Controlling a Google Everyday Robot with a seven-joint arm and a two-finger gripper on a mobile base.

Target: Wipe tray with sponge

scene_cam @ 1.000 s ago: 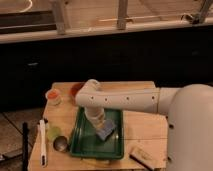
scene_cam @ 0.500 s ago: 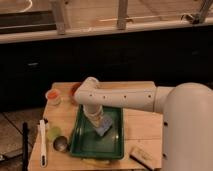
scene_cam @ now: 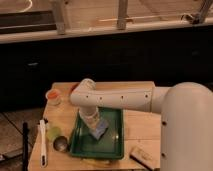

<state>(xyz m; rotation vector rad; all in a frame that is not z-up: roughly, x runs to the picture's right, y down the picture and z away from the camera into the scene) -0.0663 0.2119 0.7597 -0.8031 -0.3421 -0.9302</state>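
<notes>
Starting at the far left of the wooden table (scene_cam: 135,122), with the tray (scene_cam: 82,145) as the landmark: a dark upright post (scene_cam: 25,142) well left of the tray, off the table edge. Next, a white brush-like tool (scene_cam: 43,142) lying lengthwise on the table, left of the tray and apart from it. Then an orange-topped small cup (scene_cam: 52,96) up and left of the tray, near the table's far left corner. Nearer, a round metal lid or cup (scene_cam: 60,144) just beside the tray's left rim.

Coming to the tray itself: dark green, rectangular, raised rim, lying in the middle of the table and slightly turned. Inside it, toward the upper middle of the tray floor, a blue sponge (scene_cam: 99,127), tilted, with its lower corner down on the tray.

Directly above the sponge, the gripper (scene_cam: 93,122), pointing down into the tray from the white arm (scene_cam: 117,97), which reaches in from the right above the tray's far rim. The fingers are shut; cannot tell whether the sponge is actually clamped; gripper and sponge overlap in view.

Right of the tray's near corner, a tan rectangular block (scene_cam: 142,156) on the table. Farthest right, the robot's large white body (scene_cam: 187,130).
</notes>
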